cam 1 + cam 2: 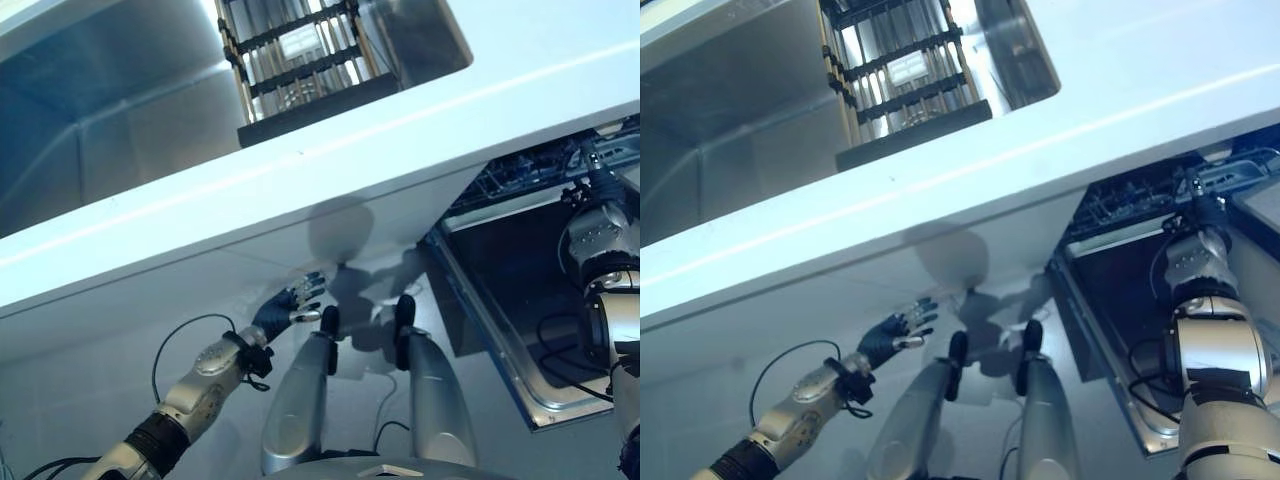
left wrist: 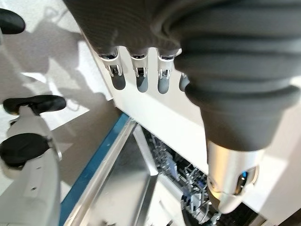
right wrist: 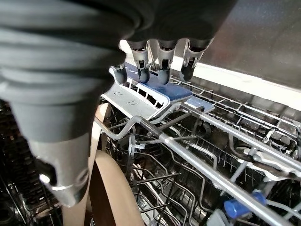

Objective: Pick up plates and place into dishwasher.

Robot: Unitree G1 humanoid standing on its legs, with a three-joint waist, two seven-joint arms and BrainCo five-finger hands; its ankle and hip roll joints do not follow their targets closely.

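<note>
A tan plate (image 3: 110, 188) stands on edge among the wire tines of the dishwasher's rack (image 3: 211, 141). My right hand (image 3: 66, 155) is in the rack over it, thumb on one side of the plate's rim and spread fingers (image 3: 157, 70) on the other, their tips by a grey-blue plastic part. From the head, the right hand (image 1: 590, 165) reaches into the open dishwasher at the right. My left hand (image 1: 290, 308) hangs below the counter's edge, fingers spread and empty.
The dishwasher's door (image 1: 500, 310) lies open and flat at the lower right. A white counter (image 1: 400, 140) runs across above it. Behind it is a steel sink (image 1: 120, 110) with a black dish rack (image 1: 300, 60).
</note>
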